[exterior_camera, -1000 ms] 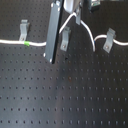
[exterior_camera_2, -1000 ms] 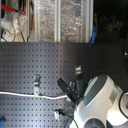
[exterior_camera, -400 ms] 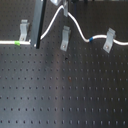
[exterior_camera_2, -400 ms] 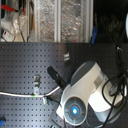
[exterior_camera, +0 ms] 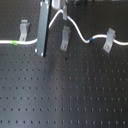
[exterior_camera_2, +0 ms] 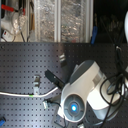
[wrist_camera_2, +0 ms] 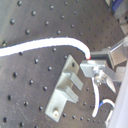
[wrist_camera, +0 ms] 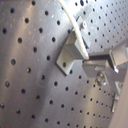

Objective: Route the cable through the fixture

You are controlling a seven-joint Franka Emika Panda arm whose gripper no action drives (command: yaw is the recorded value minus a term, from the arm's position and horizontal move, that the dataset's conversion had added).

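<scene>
the hand (wrist_camera_2: 95, 70) pinches the cable (exterior_camera: 80, 34) just above the middle clip (exterior_camera: 65, 37) on the bench (exterior_camera: 65, 95); better lower it straight into that clip's slot, keeping slack.

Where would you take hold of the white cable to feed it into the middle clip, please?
I'd grip the cable on its raised arch just beside the middle clip, where it lifts off the board, coming down from above with the fingers either side of the cord. The runs beyond the green band and blue band look lower and leave less room.
</scene>
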